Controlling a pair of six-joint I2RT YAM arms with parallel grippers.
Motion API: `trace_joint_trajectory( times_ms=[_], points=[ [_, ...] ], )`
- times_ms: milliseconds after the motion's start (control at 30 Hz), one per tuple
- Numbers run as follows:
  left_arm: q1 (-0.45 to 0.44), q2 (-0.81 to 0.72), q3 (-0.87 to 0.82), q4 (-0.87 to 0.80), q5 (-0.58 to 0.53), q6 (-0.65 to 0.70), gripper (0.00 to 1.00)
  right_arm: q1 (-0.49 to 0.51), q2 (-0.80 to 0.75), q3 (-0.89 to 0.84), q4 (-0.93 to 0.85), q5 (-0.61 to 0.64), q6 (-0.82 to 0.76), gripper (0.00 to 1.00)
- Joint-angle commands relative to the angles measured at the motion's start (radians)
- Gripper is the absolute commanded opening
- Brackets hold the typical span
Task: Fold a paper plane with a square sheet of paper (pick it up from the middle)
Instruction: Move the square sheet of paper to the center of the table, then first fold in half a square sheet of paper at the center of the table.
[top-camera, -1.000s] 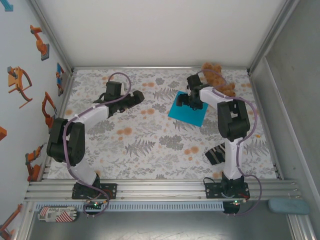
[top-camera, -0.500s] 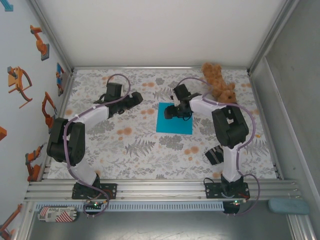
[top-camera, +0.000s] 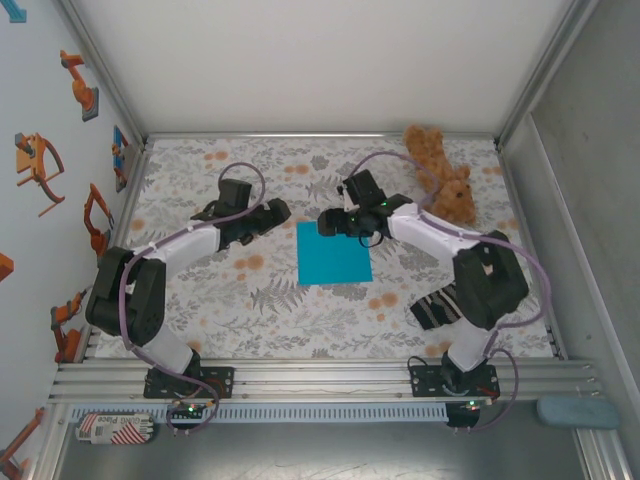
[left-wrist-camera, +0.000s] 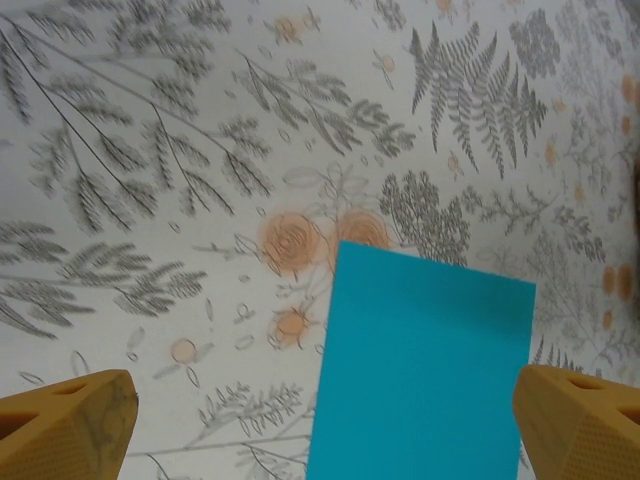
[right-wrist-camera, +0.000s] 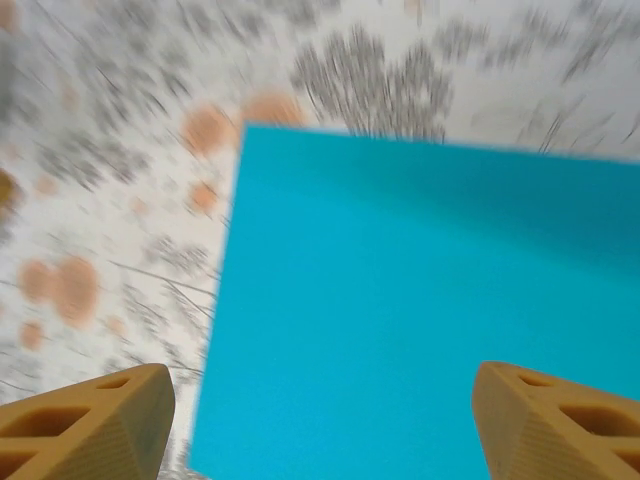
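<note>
Starting looks like the step: the sheet (top-camera: 334, 252) lies flat and uncreased at centre frame. Left gripper (top-camera: 279, 212) beside its upper-left corner and right gripper (top-camera: 332, 222) over its upper edge both gape, empty. Next, probably, a pinch at its upper corners.

One left gripper (top-camera: 284, 212) and one right gripper (top-camera: 326, 224), two in all. One blue sheet of paper (top-camera: 334, 253) just beside both. One teddy bear (top-camera: 440, 172) off to the right gripper's right. One striped cloth (top-camera: 436, 307) well in front of it. One flowered table (top-camera: 200, 320) under both
</note>
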Motion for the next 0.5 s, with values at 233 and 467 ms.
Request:
trace_joint_trajectory(
  times_ms=[233,467],
  points=[
    [-0.192,0.067,0.110,-0.117,-0.061,-0.105,0.97,-0.133,-0.090,-0.186,0.017,-0.076,0.111,0.88],
    [-0.230,0.171,0.211,-0.206,-0.035,-0.079,0.97,-0.154,0.017,-0.144,-0.037,-0.139,0.109,0.75]
  ],
)
